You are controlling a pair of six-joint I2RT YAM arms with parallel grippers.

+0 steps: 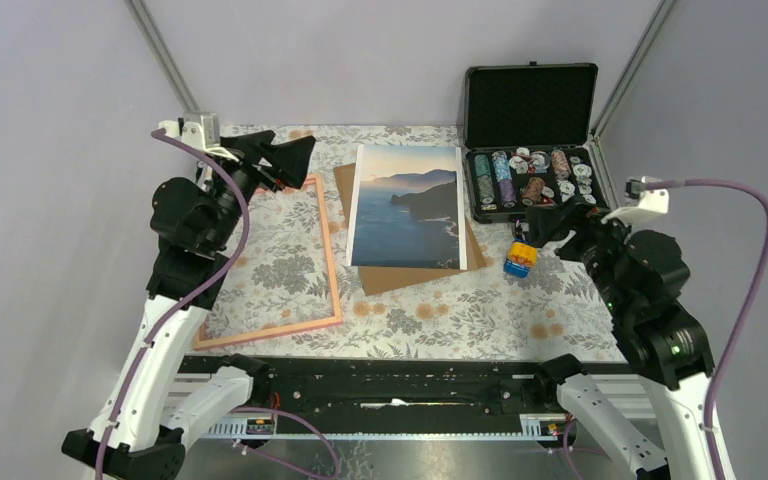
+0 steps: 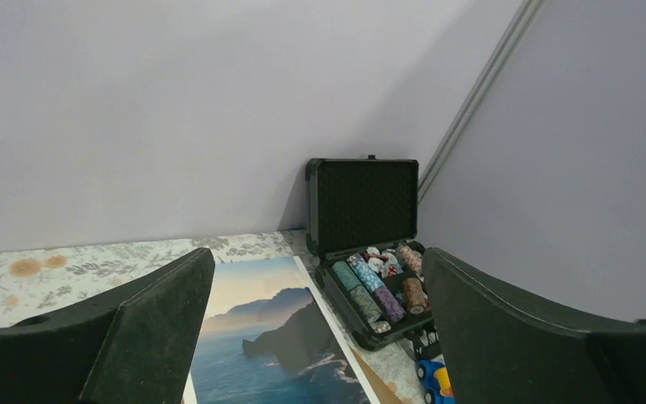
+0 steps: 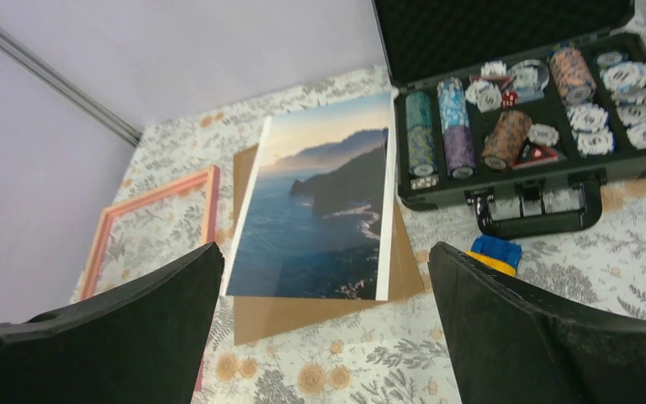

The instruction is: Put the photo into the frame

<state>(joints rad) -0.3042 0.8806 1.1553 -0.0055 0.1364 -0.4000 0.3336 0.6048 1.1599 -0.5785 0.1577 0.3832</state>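
Observation:
The photo [image 1: 407, 205], a sea coast print, lies face up in the middle of the table on a brown backing board [image 1: 400, 277]. It also shows in the left wrist view [image 2: 256, 337] and the right wrist view [image 3: 315, 202]. The pink frame [image 1: 332, 262] lies flat to its left, also in the right wrist view [image 3: 111, 227]. My left gripper [image 1: 285, 160] is open and empty, raised over the frame's far end. My right gripper [image 1: 540, 222] is open and empty, raised right of the photo.
An open black case [image 1: 528, 150] of poker chips stands at the back right, also in both wrist views [image 2: 362, 210] [image 3: 513, 34]. A blue and yellow toy car [image 1: 519, 259] sits in front of it. A floral cloth [image 1: 480, 310] covers the table.

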